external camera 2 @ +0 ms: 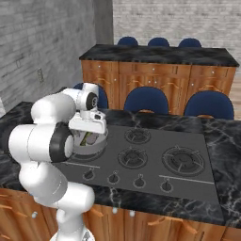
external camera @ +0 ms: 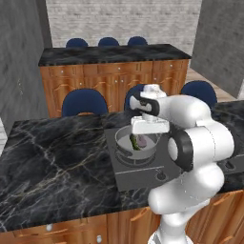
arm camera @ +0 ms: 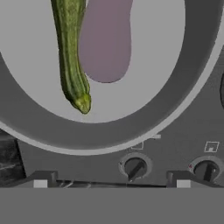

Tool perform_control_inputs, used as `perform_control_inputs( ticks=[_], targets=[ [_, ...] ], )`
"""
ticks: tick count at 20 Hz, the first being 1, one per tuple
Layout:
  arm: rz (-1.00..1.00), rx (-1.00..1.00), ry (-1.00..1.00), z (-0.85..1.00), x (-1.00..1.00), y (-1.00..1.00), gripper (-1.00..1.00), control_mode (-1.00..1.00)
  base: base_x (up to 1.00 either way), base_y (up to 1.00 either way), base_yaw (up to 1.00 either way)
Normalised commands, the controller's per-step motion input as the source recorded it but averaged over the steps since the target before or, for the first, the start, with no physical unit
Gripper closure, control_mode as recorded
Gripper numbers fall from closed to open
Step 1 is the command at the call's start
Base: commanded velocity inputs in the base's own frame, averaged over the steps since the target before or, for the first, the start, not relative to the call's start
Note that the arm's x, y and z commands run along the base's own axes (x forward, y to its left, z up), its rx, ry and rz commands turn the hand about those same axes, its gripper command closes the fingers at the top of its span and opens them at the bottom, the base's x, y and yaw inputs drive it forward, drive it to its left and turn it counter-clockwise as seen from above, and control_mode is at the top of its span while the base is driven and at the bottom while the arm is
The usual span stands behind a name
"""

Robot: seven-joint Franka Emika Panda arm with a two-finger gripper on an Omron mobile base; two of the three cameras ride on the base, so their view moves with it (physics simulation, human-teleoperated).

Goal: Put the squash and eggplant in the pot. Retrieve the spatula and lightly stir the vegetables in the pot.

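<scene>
The pot (arm camera: 131,127) sits on a burner at one end of the stove (external camera 2: 155,160), and both vegetables lie inside it on its pale grey floor. In the hand view the squash (arm camera: 72,65) runs as a long green stick with its yellowish tip near the pot's rim, and the eggplant (arm camera: 106,43) lies just beside it as a smooth purple oval; the upper ends of both are cut off by the edge of that view, so the eggplant's stem cap cannot be made out. The gripper (arm camera: 111,181) hangs above the pot's rim with its two dark fingertips (arm camera: 41,179) spread wide apart and nothing between them. Two of the stove's knobs (arm camera: 134,167) show just beyond the rim. In the left base view the pot (external camera: 125,147) is partly covered by the white hand, and a sliver of the squash (external camera: 135,142) shows inside it; the purple vegetable shows as a pale shape just beside the squash. In the right base view the arm hides only part of the pot (external camera 2: 92,144), leaving the green squash and purple eggplant in view within.
</scene>
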Motion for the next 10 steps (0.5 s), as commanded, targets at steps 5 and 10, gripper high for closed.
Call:
perform_control_inputs(
  ticks=[5,10],
  targets=[
    [0.00,0.00,-0.22,0.38,-1.00,-0.05,-1.00,-1.00,0.00,0.00,0.00],
    [0.00,0.00,-0.19,0.42,-1.00,-0.02,-1.00,-1.00,0.00,0.00,0.00]
  ],
)
